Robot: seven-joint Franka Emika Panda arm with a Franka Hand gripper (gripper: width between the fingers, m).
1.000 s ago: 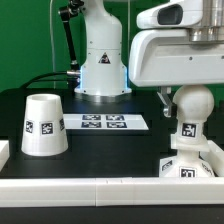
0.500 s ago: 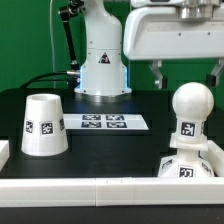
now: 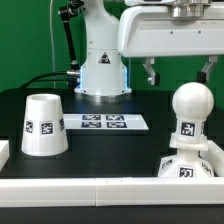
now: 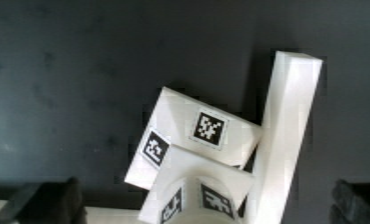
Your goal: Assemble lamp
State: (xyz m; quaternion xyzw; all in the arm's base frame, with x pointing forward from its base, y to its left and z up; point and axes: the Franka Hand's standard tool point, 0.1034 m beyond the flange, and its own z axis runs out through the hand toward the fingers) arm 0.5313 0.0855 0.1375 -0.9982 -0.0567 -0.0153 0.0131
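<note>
The round white bulb (image 3: 190, 104) stands upright in the square sloped base (image 3: 188, 166) at the exterior view's right, both bearing square markers. My gripper (image 3: 181, 72) hangs behind the bulb and a little to the exterior view's left of it, near the height of its top, open and empty and clear of it. The cone shade (image 3: 43, 125) stands apart, wide end down, at the exterior view's left. In the wrist view the base (image 4: 200, 135) and the bulb's marked stem (image 4: 214, 195) show between my fingers (image 4: 49, 200).
The marker board (image 3: 103, 122) lies flat in the middle of the black table. A low white wall (image 3: 100, 188) runs along the front edge and also shows in the wrist view (image 4: 288, 120). The arm's pedestal (image 3: 103, 60) and black cables stand behind.
My gripper has let go of the bulb and risen off it, drifting toward the exterior view's left. The bulb stays standing in the base.
</note>
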